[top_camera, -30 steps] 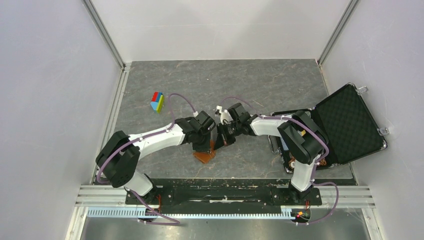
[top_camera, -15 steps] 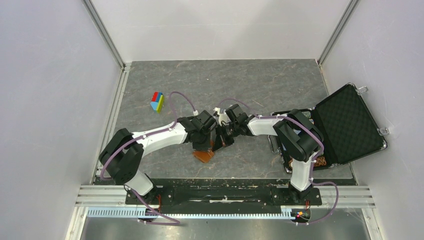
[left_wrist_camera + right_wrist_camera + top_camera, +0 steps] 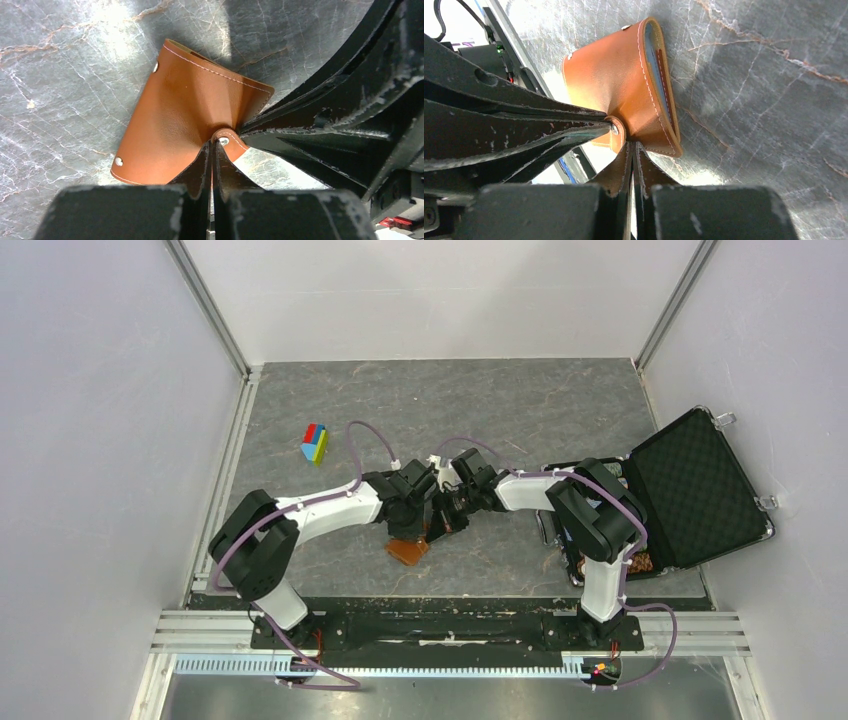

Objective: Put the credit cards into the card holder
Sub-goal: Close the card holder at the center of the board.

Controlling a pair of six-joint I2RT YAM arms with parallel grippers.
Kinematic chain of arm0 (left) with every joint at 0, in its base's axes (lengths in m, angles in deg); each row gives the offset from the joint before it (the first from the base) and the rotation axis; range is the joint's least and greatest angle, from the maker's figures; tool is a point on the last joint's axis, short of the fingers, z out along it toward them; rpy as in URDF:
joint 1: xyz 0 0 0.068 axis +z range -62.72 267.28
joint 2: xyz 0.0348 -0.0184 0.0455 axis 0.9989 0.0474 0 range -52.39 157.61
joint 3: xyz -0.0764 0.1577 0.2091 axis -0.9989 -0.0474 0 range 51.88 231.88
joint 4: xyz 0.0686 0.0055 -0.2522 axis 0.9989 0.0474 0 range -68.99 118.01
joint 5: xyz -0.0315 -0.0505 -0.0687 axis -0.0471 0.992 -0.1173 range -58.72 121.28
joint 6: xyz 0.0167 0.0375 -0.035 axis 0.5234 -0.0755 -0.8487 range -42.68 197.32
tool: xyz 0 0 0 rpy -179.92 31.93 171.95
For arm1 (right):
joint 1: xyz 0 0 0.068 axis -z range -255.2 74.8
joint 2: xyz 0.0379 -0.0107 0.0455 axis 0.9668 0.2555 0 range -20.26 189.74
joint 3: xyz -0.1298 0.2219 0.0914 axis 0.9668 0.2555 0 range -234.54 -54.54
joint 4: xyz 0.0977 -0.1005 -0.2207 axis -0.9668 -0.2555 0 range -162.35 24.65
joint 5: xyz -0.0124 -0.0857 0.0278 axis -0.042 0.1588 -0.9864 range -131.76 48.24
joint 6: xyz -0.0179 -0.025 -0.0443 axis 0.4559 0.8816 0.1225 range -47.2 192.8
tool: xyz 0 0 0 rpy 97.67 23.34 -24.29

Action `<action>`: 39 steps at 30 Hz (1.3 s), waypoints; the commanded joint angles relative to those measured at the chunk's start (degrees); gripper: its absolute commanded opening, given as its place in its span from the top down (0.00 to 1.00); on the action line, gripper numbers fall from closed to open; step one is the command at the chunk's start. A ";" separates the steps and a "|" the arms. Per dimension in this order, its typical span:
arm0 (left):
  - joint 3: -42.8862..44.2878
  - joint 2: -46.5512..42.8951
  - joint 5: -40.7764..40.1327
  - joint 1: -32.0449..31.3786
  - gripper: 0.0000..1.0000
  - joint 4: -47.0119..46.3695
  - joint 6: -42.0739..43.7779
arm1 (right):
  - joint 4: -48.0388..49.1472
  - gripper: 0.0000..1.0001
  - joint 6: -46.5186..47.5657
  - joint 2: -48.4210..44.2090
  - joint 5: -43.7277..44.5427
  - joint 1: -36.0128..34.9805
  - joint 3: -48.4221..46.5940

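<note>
The card holder [image 3: 624, 75] lay on the table [image 3: 520, 410], with credit cards [image 3: 655, 60] showing as coloured edges inside it. The left gripper [image 3: 212, 150] pinched it at the snap tab [image 3: 226, 142]. The right gripper [image 3: 631, 150], fingers pressed together, touched just beside.

This looks like a robotics lab test cell. Plain pale walls [image 3: 100, 440] and bare metal posts [image 3: 208, 308] box in a grey stone-patterned counter [image 3: 520, 400]. Two white-and-black robot arms [image 3: 320, 512] are bolted to a black rail [image 3: 440, 628] at its near edge and trail purple cables [image 3: 365, 445]. A foam-lined equipment case [image 3: 695, 485] lies open on the right.
</note>
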 commanded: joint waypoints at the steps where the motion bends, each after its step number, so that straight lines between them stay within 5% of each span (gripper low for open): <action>1: 0.81 1.77 -3.18 -0.04 0.98 0.75 1.73 | 1.48 1.00 1.38 -0.88 0.93 -0.13 -0.99; 39: 1.61 -2.95 -5.97 -0.04 0.98 3.95 0.57 | 3.55 1.00 0.85 -0.13 2.51 -0.47 -0.83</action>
